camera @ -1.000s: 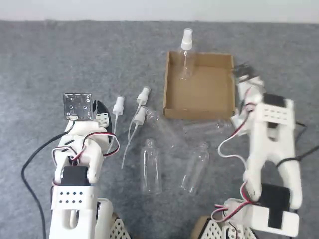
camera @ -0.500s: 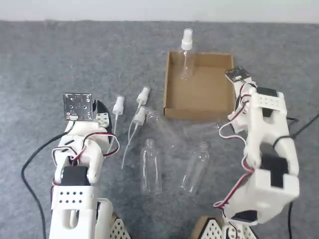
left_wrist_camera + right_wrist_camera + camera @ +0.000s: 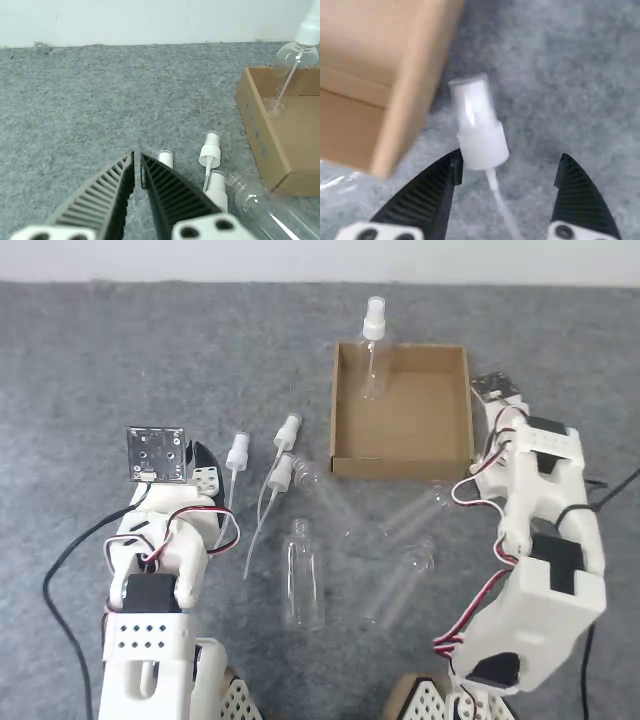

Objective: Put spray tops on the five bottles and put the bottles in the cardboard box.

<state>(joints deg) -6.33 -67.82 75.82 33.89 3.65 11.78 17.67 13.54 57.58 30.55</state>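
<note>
**High view.** The right arm [image 3: 540,510] has shifted within the last 1 s and now leans in beside the right wall of the cardboard box [image 3: 400,466]. 2 open bottles have turned to lie diagonally: the near-box bottle [image 3: 412,512] and the lower bottle [image 3: 400,580]. They were probably nudged as the arm passed. The capped bottle [image 3: 372,355] stands inside the box at its far wall, unchanged. The left arm [image 3: 160,550] has not moved.

**Left wrist view.** The left gripper [image 3: 138,165] hangs over the carpet with its jaws together and nothing between them. A loose spray top [image 3: 210,147] lies just ahead.

**Right wrist view.** The right gripper [image 3: 510,157] has its jaws wide apart, straddling the target spray top [image 3: 479,132]. That top lies on the carpet just beside a corner of the box, and 1 finger sits at its collar. It is not yet clamped.

**Meaning.** The step in hand appears to be picking up this top. Only 1 of 5 bottles is finished, and the 2 displaced bottles need fresh approach angles.
</note>
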